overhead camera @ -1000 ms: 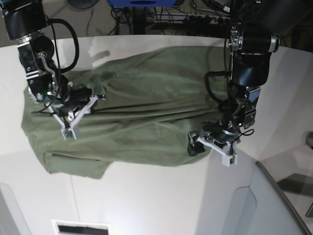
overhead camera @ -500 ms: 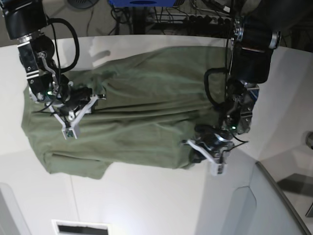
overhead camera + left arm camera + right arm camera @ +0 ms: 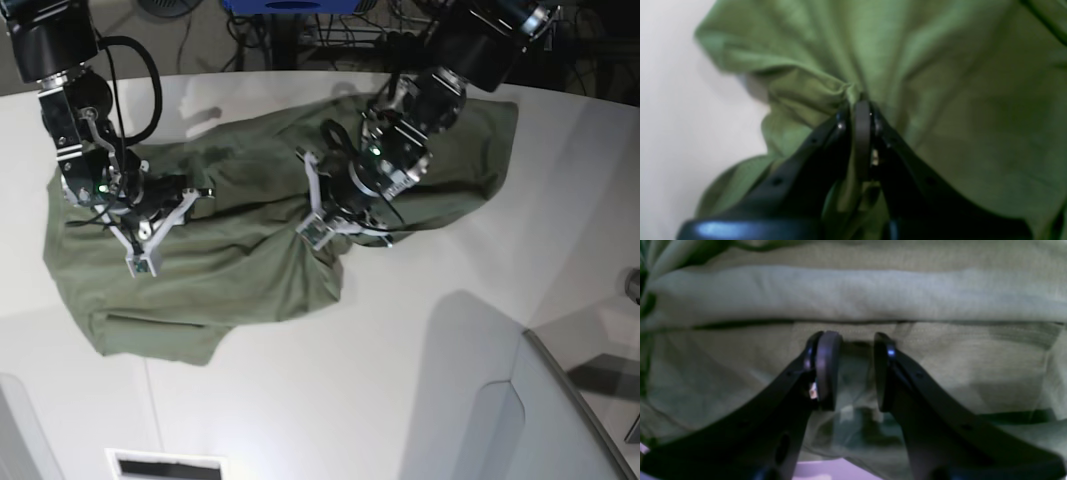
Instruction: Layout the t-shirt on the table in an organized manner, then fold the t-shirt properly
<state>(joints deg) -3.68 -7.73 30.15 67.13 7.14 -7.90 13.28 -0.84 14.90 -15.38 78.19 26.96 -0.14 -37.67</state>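
Olive-green t-shirt (image 3: 240, 190) spread across the white table (image 3: 400, 380), rumpled, with long creases running through its middle. One edge is bunched into a pinched ridge near the centre (image 3: 853, 90); a folded band crosses the other side (image 3: 853, 293). The near hem lies flat.

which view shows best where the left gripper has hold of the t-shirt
The left wrist view: the left gripper sits shut, with t-shirt folds radiating from its fingers. The base view shows part of the shirt bunched toward that gripper, but the pinch is tiny. The right wrist view shows only cloth around the right gripper.
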